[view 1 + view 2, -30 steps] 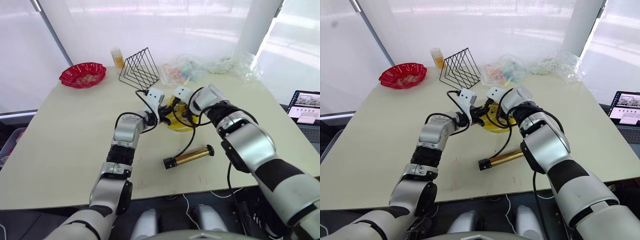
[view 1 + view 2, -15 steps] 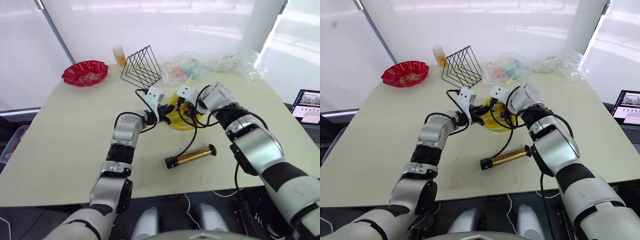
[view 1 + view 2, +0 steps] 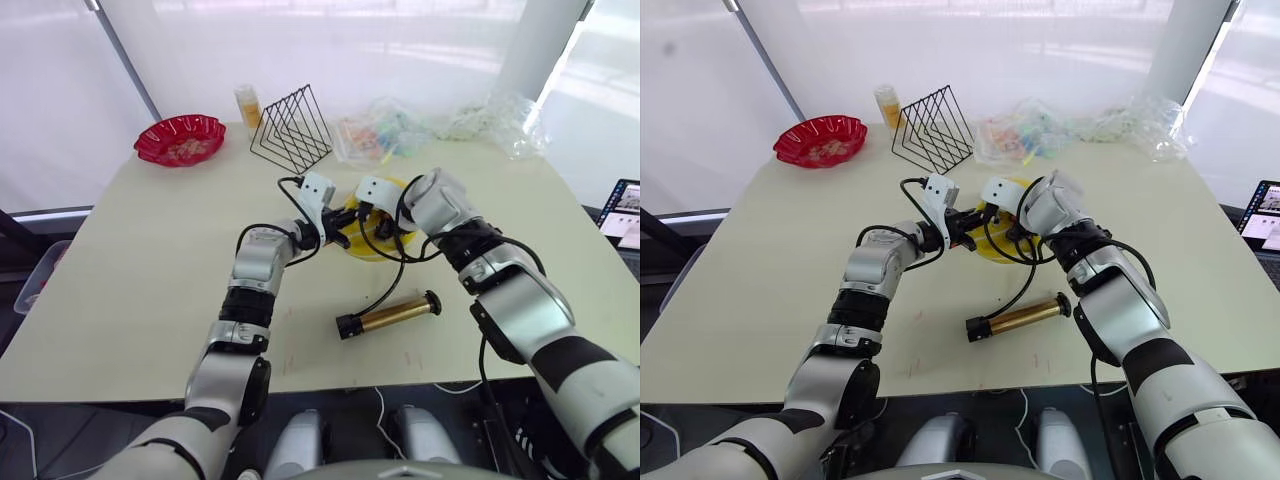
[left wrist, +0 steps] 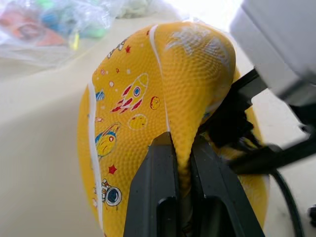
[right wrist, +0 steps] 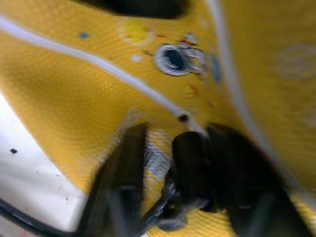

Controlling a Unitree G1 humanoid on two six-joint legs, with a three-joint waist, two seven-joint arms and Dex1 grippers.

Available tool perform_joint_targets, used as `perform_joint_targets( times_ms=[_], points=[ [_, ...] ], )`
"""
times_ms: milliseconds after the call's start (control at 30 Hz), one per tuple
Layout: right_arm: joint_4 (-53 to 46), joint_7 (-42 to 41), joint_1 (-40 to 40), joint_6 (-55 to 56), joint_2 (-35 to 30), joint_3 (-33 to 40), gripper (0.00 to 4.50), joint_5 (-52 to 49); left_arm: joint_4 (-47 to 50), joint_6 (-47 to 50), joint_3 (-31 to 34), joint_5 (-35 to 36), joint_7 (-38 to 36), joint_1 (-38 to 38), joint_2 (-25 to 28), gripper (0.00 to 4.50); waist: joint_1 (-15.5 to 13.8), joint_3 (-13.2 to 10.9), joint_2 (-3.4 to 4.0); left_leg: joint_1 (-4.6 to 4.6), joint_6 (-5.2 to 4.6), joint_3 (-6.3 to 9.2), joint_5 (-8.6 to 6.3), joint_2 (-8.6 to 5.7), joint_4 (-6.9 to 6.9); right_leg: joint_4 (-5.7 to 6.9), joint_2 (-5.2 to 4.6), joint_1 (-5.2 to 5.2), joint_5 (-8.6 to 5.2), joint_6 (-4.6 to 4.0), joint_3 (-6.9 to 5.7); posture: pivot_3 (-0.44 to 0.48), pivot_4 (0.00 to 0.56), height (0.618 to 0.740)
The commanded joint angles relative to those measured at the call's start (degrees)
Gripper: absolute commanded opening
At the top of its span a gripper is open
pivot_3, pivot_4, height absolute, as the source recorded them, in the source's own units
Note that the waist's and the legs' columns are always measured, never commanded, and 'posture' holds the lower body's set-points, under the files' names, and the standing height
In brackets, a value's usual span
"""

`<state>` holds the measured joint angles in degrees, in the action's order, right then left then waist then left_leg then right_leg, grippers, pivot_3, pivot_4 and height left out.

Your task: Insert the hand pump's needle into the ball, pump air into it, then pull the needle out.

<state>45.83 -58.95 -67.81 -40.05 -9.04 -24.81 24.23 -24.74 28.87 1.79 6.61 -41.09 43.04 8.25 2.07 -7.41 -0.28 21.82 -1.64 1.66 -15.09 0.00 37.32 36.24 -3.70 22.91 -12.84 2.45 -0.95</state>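
Note:
The yellow ball (image 3: pixel 378 247), squashed flat, lies at the table's middle between both grippers. My left gripper (image 4: pixel 181 143) is shut on a raised fold of the ball (image 4: pixel 148 98). My right gripper (image 5: pixel 180 143) presses against the ball's skin, opening around the needle's black fitting (image 5: pixel 190 158), close to a small dark hole (image 5: pixel 183 117). The metal pin itself is hidden. The hand pump (image 3: pixel 390 315), gold barrel with black caps, lies on the table nearer me. Its black hose (image 3: pixel 385 290) curves up to the ball.
A red scalloped bowl (image 3: pixel 181 139) sits at the far left. A black wire rack (image 3: pixel 293 128) and a small bottle (image 3: pixel 247 105) stand behind the ball. Clear plastic bags (image 3: pixel 385 135) lie along the far edge. A screen (image 3: pixel 625 205) stands off the table's right.
The whole picture has shifted, so the camera moved. Both grippers stay at the ball the left with the same hold, the right opening, and the pump lies where it was.

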Motion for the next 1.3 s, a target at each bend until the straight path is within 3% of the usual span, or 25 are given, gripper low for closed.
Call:
perform_joint_targets(
  times_ms=[33, 267, 533, 667, 1300],
  points=[
    [-0.4, 0.5, 2.1, -0.1, 0.6, -1.6, 3.39, -0.6, -0.5, 1.1, -5.7, 2.3, -5.2, -0.4, -3.6, 0.0, 0.0, 0.0, -0.04, 0.01, 0.0, 0.0, 0.0, 0.0, -0.03, -0.04, 0.0, 0.0, 0.01, 0.0, 0.0, 0.0, 0.15, 0.737],
    [-6.4, -1.1, 3.6, -2.6, -2.5, -2.1, 3.39, -0.9, -0.8, 0.7, -5.7, 2.1, -5.1, -0.3, -3.4, 0.0, -0.2, -0.2, -0.01, 0.07, 0.0, 0.05, 0.01, -0.04, -0.03, -0.14, -0.04, 0.0, 0.01, 0.03, -0.06, 0.0, 0.15, 0.737],
    [-20.5, -4.3, 7.1, -7.0, -8.0, -1.2, 3.39, -3.6, -1.5, 0.4, -5.3, 1.8, -4.9, 0.0, -3.4, 0.0, -1.4, -0.6, 0.13, 0.4, 0.02, 0.37, 0.03, -0.29, -0.08, -0.35, -0.18, 0.03, 0.0, 0.05, -0.41, 0.0, 0.15, 0.737],
    [-25.6, -3.6, 8.5, -9.2, -10.1, 0.3, 3.39, -5.5, -1.7, 0.3, -5.2, 1.7, -4.9, 0.0, -3.4, 0.0, -1.8, -0.7, 0.14, 1.04, 0.35, 0.62, 0.24, -0.53, -0.08, -0.34, -0.33, 0.45, -0.01, 0.1, -0.6, 0.0, 0.15, 0.737],
    [-42.3, 2.8, 15.6, -21.2, -17.6, 7.1, 3.39, -17.1, -2.6, -0.6, -5.8, 2.4, -3.7, 0.3, -2.8, 0.0, -3.1, -1.4, 0.13, 1.36, 0.36, 1.01, 0.26, -0.92, -0.07, -0.46, -0.47, 0.46, -0.19, 0.34, -0.91, 0.0, 0.15, 0.737]
  ],
)
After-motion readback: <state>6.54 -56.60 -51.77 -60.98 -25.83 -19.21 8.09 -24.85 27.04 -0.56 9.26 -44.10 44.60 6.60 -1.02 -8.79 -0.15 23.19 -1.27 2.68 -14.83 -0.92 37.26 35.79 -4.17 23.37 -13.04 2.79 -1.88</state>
